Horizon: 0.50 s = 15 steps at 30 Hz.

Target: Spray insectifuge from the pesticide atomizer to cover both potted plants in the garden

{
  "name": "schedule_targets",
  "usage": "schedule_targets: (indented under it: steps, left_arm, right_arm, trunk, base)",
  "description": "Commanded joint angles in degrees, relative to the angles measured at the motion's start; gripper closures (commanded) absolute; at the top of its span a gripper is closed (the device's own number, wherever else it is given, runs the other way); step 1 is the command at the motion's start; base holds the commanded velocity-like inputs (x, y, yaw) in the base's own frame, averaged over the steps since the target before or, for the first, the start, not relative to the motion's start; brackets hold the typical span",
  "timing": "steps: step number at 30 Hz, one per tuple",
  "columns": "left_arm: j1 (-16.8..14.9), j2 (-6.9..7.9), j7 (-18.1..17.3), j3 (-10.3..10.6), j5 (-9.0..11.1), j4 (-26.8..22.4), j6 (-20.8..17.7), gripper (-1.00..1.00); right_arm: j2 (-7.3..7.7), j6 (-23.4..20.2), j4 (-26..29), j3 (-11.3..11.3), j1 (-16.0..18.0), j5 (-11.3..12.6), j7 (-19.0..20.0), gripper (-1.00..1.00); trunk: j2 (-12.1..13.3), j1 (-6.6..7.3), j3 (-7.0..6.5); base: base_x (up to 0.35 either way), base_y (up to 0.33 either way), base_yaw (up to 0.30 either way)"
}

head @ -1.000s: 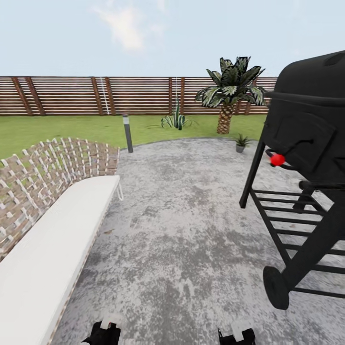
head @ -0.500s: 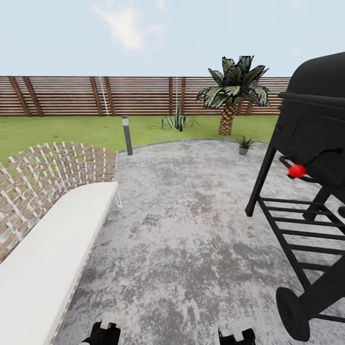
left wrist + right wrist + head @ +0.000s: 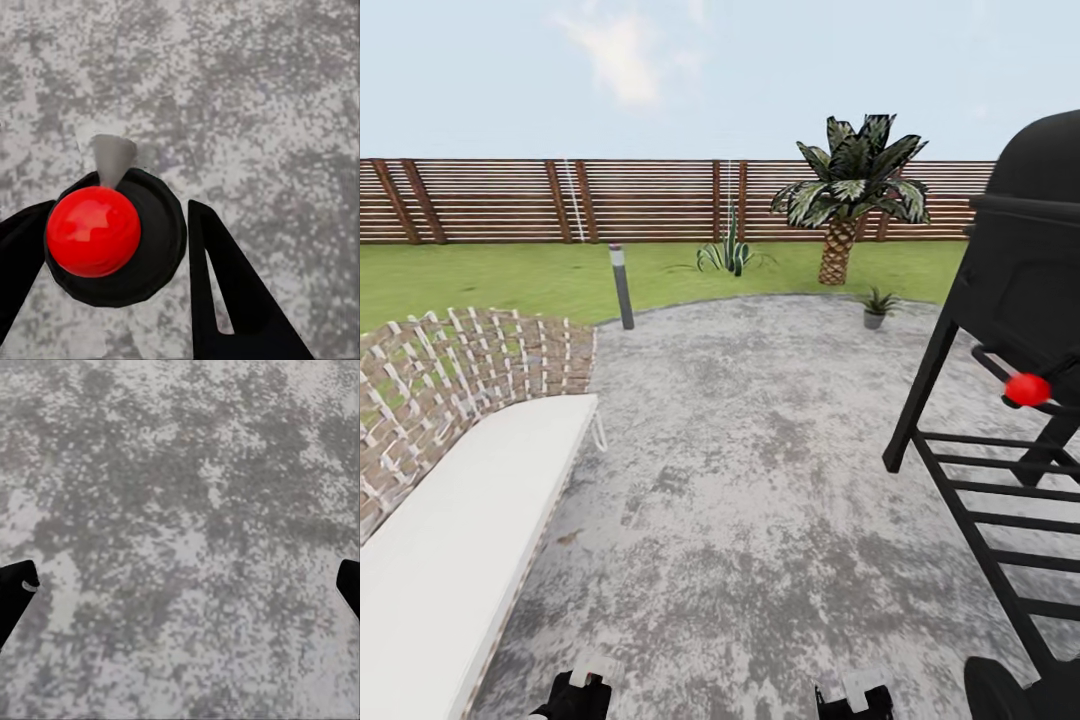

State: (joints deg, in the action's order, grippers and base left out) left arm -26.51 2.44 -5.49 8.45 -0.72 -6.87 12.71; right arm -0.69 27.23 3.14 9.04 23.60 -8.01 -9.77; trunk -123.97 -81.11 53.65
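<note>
My left gripper [image 3: 116, 217] is shut on the pesticide atomizer [image 3: 154, 232], a dark round body with a red ball and a small grey nozzle, held over the paving. My right gripper [image 3: 184, 577] is open, its fingers far apart with only paving between them. In the head view the left gripper [image 3: 585, 692] and the right gripper [image 3: 855, 697] sit low at the picture's bottom edge. One potted plant [image 3: 876, 304], small in a grey pot, stands at the far rim of the garden's round grey patio [image 3: 760, 450], near a palm [image 3: 850, 190].
A black grill [image 3: 1010, 400] on a stand with a red knob rises close on the right. A woven lounge with a white cushion [image 3: 460, 540] lies on the left. A short bollard lamp [image 3: 622, 285] and a spiky plant [image 3: 730, 255] stand before the wooden fence [image 3: 560, 200].
The camera has rolled forward: the grill has slid right and looms larger, and the lounge has dropped lower. Both grippers stay as they were.
</note>
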Motion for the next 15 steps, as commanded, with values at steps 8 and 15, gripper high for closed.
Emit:
schedule_targets:
  steps: [8, 15]
  left_arm:
    - [0.0, 0.02, 0.0, 0.2, -0.1, 0.0, 0.2, 1.0]
    - [0.0, 0.02, 0.0, 0.3, -0.1, 0.0, 0.2, 1.0]
  right_arm:
    - [-0.01, 0.0, -0.1, 0.2, 0.0, -0.6, -0.7, -1.0]
    - [0.04, 0.0, -0.1, 0.2, 0.0, -0.6, -0.7, -1.0]
  trunk:
    - [0.0, -0.03, 0.05]
    - [0.0, -0.03, 0.05]
  base:
    - [0.334, 0.0, 0.0]
    - [0.334, 0.0, 0.0]
